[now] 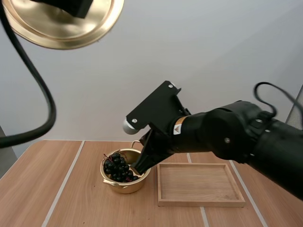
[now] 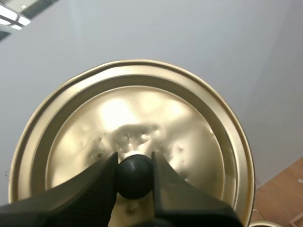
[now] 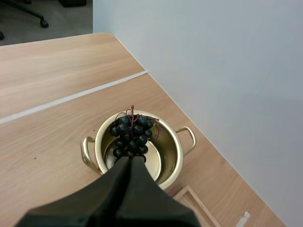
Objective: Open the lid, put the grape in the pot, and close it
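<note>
The gold pot stands on the table with the dark bunch of grapes inside it, leaning on the left rim. My right gripper reaches down into the pot from the right. In the right wrist view its fingers lie together, with their tips pinching the near end of the grapes over the pot. High at the upper left, my left gripper holds the gold lid up in the air. In the left wrist view the gripper is shut on the lid's black knob, with the lid tilted.
A shallow wooden tray lies just right of the pot, and its corner shows beside the pot in the right wrist view. White lines run across the wooden table. A grey wall stands close behind.
</note>
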